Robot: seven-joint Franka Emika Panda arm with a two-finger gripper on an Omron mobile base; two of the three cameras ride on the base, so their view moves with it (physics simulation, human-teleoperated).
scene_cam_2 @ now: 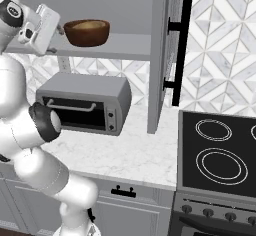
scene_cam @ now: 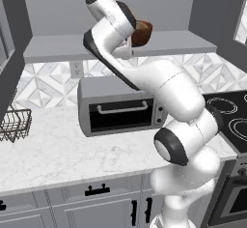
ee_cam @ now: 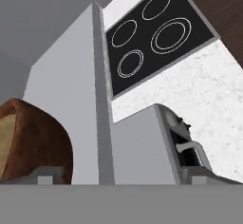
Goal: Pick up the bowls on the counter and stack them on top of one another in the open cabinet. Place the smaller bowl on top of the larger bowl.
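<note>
The larger dark reddish-brown bowl (scene_cam_2: pixel 87 36) stands on the shelf floor of the open cabinet (scene_cam_2: pixel 125 47), also seen as the bowl (scene_cam: pixel 143 34) half hidden behind my forearm. A light tan surface (scene_cam_2: pixel 87 25) fills its inside and looks like the smaller bowl nested in it. My gripper (scene_cam_2: pixel 62 29) hangs just left of the bowl at shelf height, open, with nothing between the fingers. In the hand view the bowl (ee_cam: pixel 42 142) sits at the lower left, close to one fingertip (ee_cam: pixel 46 174); the fingertips stand wide apart.
A silver toaster oven (scene_cam: pixel 120 108) stands on the marble counter (scene_cam: pixel 53 149) under the shelf. A wire basket (scene_cam: pixel 14 123) sits at the left. The black stovetop (scene_cam_2: pixel 217 152) lies to the right. The cabinet's open door (scene_cam_2: pixel 167 55) hangs beside the shelf.
</note>
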